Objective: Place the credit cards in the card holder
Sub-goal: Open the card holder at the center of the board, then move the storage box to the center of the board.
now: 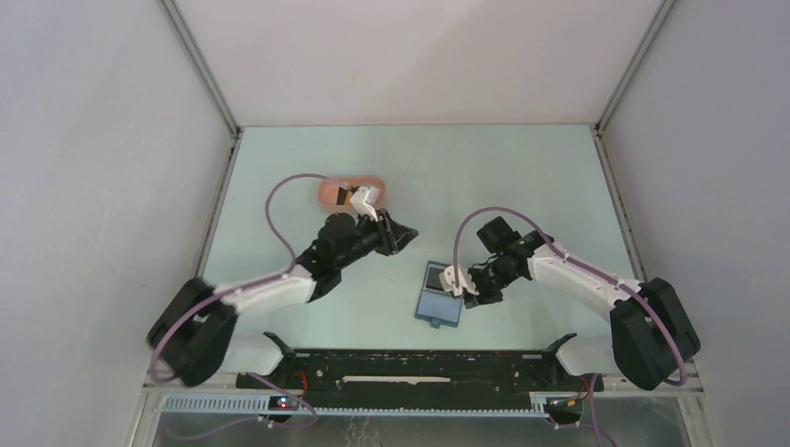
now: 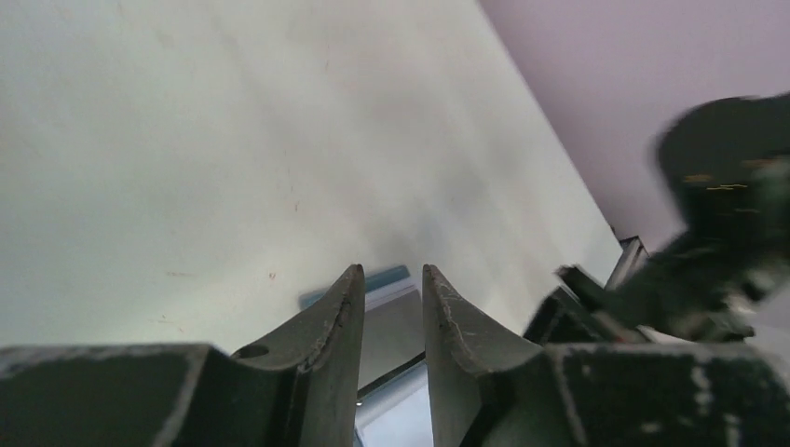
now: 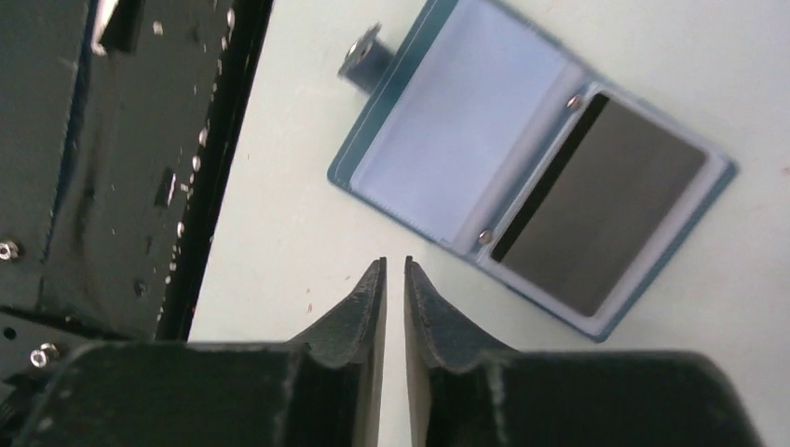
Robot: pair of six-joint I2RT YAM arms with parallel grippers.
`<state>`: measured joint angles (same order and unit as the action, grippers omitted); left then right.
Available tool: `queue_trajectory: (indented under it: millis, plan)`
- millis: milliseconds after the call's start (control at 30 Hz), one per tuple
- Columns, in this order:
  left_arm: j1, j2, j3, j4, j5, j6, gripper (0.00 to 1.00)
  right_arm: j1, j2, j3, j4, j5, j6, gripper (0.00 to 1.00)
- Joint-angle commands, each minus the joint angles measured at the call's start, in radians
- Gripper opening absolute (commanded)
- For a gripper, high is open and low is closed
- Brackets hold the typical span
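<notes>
The card holder point(image 1: 438, 300) lies open on the table, a blue wallet with pale inner pockets point(image 3: 466, 140). A dark credit card point(image 3: 606, 214) sits in one of its pockets. Another credit card point(image 1: 346, 196), tan-orange with a dark part, lies in the pink tray. My right gripper point(image 1: 464, 294) hovers at the wallet's right edge; in its wrist view the gripper point(image 3: 395, 265) is open by a narrow gap, and only table shows in that gap. My left gripper point(image 1: 406, 235) is up and to the left of the wallet. Its jaws point(image 2: 393, 270) are open and empty, with the card holder point(image 2: 391, 321) visible beyond them.
The pink oval tray point(image 1: 326, 191) sits at the back left, just behind the left arm. A black rail point(image 1: 419, 368) runs along the near table edge, close to the wallet's tab point(image 3: 363, 60). Grey walls enclose the table on three sides.
</notes>
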<state>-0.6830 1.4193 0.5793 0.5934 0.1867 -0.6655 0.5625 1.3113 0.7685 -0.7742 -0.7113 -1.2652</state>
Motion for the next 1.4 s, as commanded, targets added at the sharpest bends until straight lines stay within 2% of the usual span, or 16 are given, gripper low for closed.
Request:
queue_trajectory:
  millis: [0, 100, 300, 400, 500, 600, 700, 800, 933, 1000, 1033, 1100, 1133, 1233, 1300, 1367]
  plan:
    - [0.002, -0.323, -0.07, -0.211, -0.11, 0.262, 0.35, 0.041, 0.033, -0.01, -0.018, 0.103, -0.203, 0.13]
    - [0.001, -0.521, -0.104, -0.332, -0.18, 0.343, 0.4, 0.122, 0.079, -0.026, 0.043, 0.179, -0.171, 0.06]
    - [0.007, -0.853, -0.21, -0.446, -0.355, 0.347, 0.85, 0.273, 0.17, -0.026, 0.139, 0.315, -0.095, 0.0]
    - [0.014, -0.962, -0.256, -0.461, -0.381, 0.318, 0.99, 0.306, 0.181, -0.026, 0.27, 0.356, 0.009, 0.0]
    - [0.031, -0.99, -0.281, -0.474, -0.393, 0.282, 1.0, 0.331, 0.173, -0.017, 0.437, 0.419, 0.169, 0.06]
    - [0.078, -0.952, -0.292, -0.471, -0.368, 0.232, 1.0, 0.336, 0.153, 0.001, 0.469, 0.415, 0.233, 0.12]
    - [0.164, -0.859, -0.299, -0.426, -0.281, 0.174, 1.0, 0.317, 0.107, 0.018, 0.339, 0.271, 0.167, 0.18]
    - [0.266, -0.749, -0.288, -0.364, -0.154, 0.119, 1.0, 0.272, 0.061, 0.067, 0.111, 0.116, 0.067, 0.21]
    - [0.335, -0.597, -0.191, -0.385, -0.129, 0.15, 1.0, 0.172, -0.025, 0.136, 0.038, 0.025, 0.121, 0.25]
    - [0.358, -0.529, -0.124, -0.445, -0.196, 0.196, 1.0, 0.126, -0.061, 0.192, 0.053, 0.025, 0.218, 0.36]
    - [0.376, -0.493, -0.096, -0.465, -0.229, 0.216, 1.0, 0.109, -0.068, 0.239, 0.054, 0.033, 0.275, 0.45]
    - [0.423, -0.433, -0.054, -0.476, -0.262, 0.234, 0.98, 0.07, -0.048, 0.338, -0.004, -0.007, 0.361, 0.69]
    - [0.441, -0.407, -0.036, -0.467, -0.279, 0.247, 0.97, 0.051, -0.006, 0.393, -0.054, -0.045, 0.388, 0.72]
    - [0.502, -0.295, 0.033, -0.446, -0.328, 0.304, 0.97, 0.029, 0.114, 0.561, -0.22, -0.149, 0.434, 0.66]
    - [0.559, -0.201, 0.104, -0.461, -0.288, 0.314, 0.92, 0.028, 0.128, 0.551, -0.175, -0.173, 0.48, 0.65]
    - [0.607, -0.1, 0.182, -0.479, -0.237, 0.307, 0.82, 0.035, 0.118, 0.506, -0.116, -0.124, 0.508, 0.64]
